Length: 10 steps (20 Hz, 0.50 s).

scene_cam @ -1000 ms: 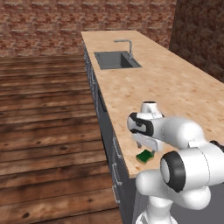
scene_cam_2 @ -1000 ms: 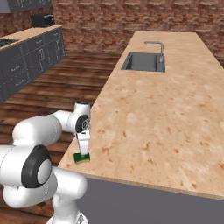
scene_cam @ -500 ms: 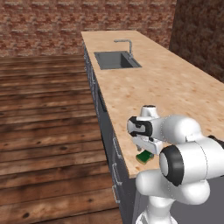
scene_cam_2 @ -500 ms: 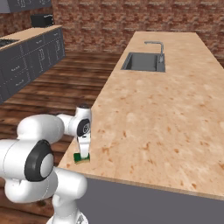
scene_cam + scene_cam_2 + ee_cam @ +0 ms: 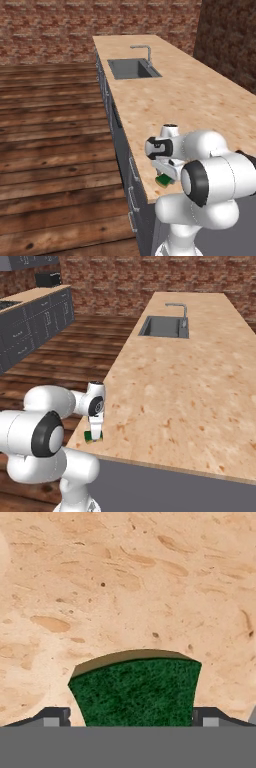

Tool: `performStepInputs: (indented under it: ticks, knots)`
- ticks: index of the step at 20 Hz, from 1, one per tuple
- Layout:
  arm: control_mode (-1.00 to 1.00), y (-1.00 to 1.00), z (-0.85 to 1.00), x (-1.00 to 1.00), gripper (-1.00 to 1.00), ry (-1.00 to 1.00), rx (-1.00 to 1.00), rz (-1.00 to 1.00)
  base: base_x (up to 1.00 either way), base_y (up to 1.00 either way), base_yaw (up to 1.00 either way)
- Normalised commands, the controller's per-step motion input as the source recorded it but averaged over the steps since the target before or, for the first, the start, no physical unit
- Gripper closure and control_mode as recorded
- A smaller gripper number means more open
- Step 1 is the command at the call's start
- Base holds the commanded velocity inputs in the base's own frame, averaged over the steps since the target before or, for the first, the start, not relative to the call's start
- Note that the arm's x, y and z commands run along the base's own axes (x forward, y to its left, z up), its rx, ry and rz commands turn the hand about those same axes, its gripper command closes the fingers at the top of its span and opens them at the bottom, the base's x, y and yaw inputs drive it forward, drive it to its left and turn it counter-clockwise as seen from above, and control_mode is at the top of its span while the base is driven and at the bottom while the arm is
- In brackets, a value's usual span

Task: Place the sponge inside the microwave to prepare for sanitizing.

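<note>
One sponge lies flat on the surface, green face up, directly between the jaws and just below the hand. In the hand view its long axis runs up and down, square to the gap between the fingertips, so the fingers bracket its two long sides. The jaws are spread, a tip just outside each long side; contact cannot be confirmed. The gripper points straight down at the near edge of the surface, with the arm folded low and close to the base. The sink lies well beyond the jaws, further along the surface.
</note>
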Motion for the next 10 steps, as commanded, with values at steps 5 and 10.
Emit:
performStepInputs:
  ticks: [5, 10]
  knots:
    - [-1.0, 0.0, -0.2, 0.04, -1.0, 0.0, 0.0, -0.02, 0.0, 0.0, 0.0]
    - [-1.0, 0.0, -0.28, -0.02, 1.0, 0.0, 0.0, -0.03, 0.0, 0.0, 0.0]
